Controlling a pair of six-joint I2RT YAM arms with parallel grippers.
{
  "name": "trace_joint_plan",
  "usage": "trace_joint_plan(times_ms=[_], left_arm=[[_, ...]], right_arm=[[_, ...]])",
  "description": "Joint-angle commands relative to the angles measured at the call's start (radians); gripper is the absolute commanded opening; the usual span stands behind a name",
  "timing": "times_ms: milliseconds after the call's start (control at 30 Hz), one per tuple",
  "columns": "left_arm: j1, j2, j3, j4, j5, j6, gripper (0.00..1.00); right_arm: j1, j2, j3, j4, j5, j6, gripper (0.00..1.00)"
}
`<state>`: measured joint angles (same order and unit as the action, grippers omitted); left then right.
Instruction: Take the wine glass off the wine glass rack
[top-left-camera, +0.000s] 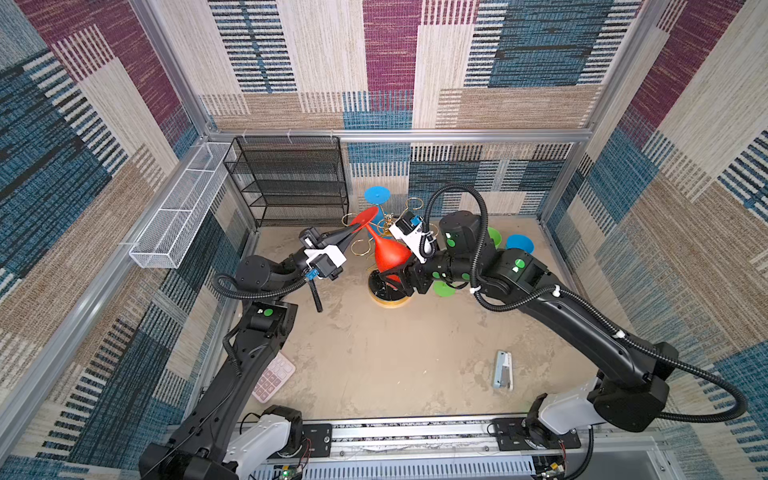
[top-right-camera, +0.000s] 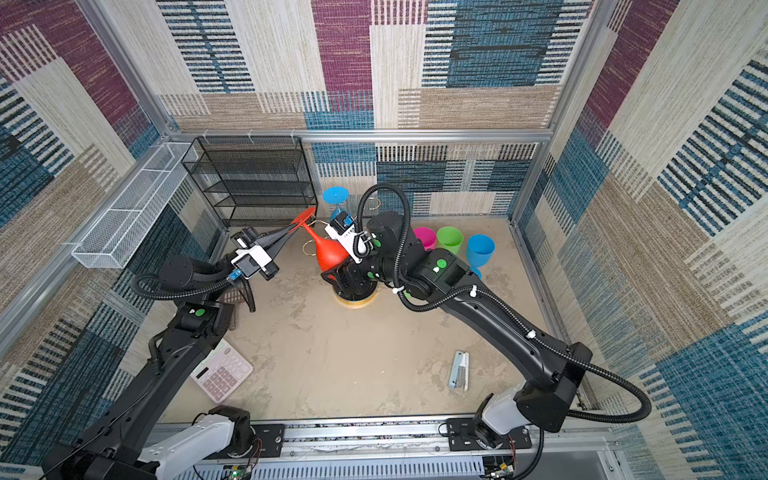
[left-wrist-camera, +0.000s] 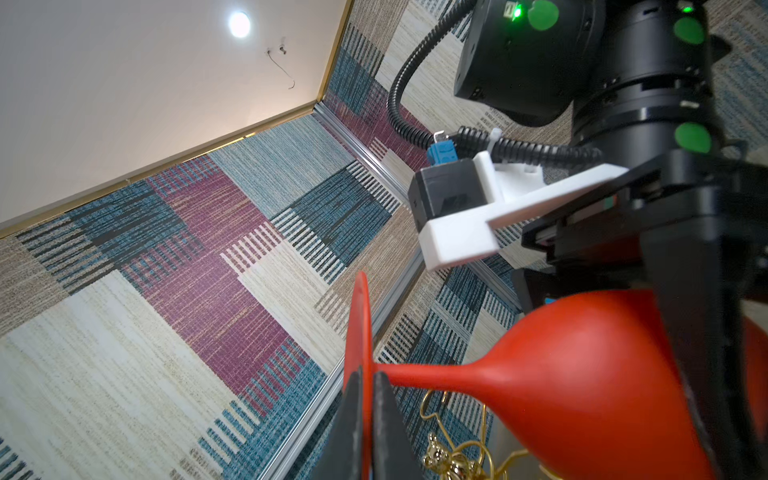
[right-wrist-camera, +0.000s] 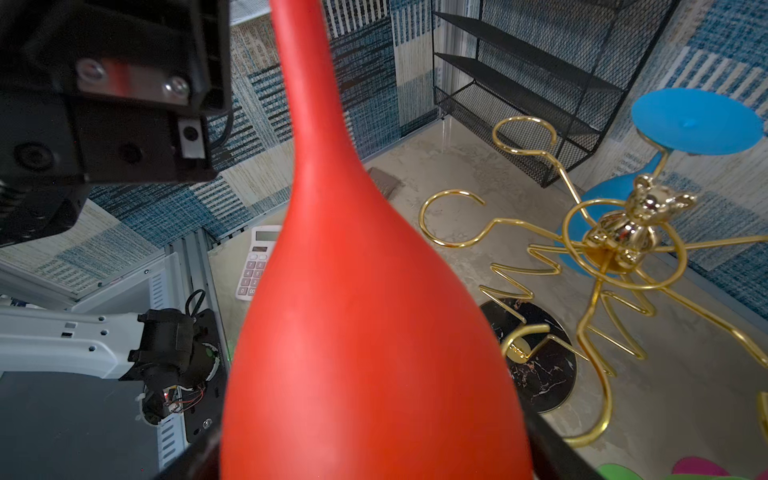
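Red wine glass (top-left-camera: 388, 255) looks light, stiff, slick plastic, tilted just beside rack (right-wrist-camera: 619, 232) arms; left gripper (left-wrist-camera: 365, 384) clamped on foot rim (left-wrist-camera: 359, 328), right gripper (top-left-camera: 392, 279) straddles bowl (left-wrist-camera: 582, 365), squeeze unclear; I'd hold the stem (left-wrist-camera: 424, 372).

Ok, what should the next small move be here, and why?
Probably the right gripper should open clear of the glass and back away. The left gripper is shut on its foot, the glass looks clear of the rack, and the right jaws flank the bowl, so the left can likely carry it alone.
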<state>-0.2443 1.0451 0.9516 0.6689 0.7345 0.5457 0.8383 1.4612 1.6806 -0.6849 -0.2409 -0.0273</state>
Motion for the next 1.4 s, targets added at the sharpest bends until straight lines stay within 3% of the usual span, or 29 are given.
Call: trace_joint_plan(times_ms=[0, 133, 433, 533, 767, 933, 1233, 1367], left_arm=[[-0.003, -0.012, 0.000, 0.048, -0.056, -0.066, 0.00], [-0.003, -0.026, -0.032, 0.065, -0.208, -0.257, 0.00], [-0.003, -0.158, -0.192, -0.014, -0.499, -0.714, 0.00], [-0.003, -0.202, -0.246, -0.002, -0.553, -0.833, 0.00], [-0.002, -0.258, -0.287, -0.008, -0.564, -0.871, 0.00], [-0.003, -0.254, -0.299, 0.004, -0.540, -0.866, 0.00], [-0.003, -0.249, -0.303, 0.007, -0.496, -0.854, 0.00], [-0.003, -0.246, -0.304, 0.002, -0.482, -0.846, 0.00]], right_arm=[[0.003, -0.018, -0.012, 0.087, -0.020, 0.018, 0.90], [0.000, -0.082, -0.060, 0.201, 0.014, 0.031, 1.00], [-0.095, -0.310, -0.221, 0.451, -0.001, 0.142, 0.99], [-0.131, -0.378, -0.292, 0.481, 0.005, 0.200, 0.92], [-0.133, -0.409, -0.386, 0.488, 0.034, 0.263, 0.76], [-0.131, -0.337, -0.391, 0.548, -0.029, 0.303, 0.67], [-0.131, -0.194, -0.328, 0.630, -0.108, 0.337, 0.62], [-0.128, -0.147, -0.304, 0.649, -0.131, 0.348, 0.53]])
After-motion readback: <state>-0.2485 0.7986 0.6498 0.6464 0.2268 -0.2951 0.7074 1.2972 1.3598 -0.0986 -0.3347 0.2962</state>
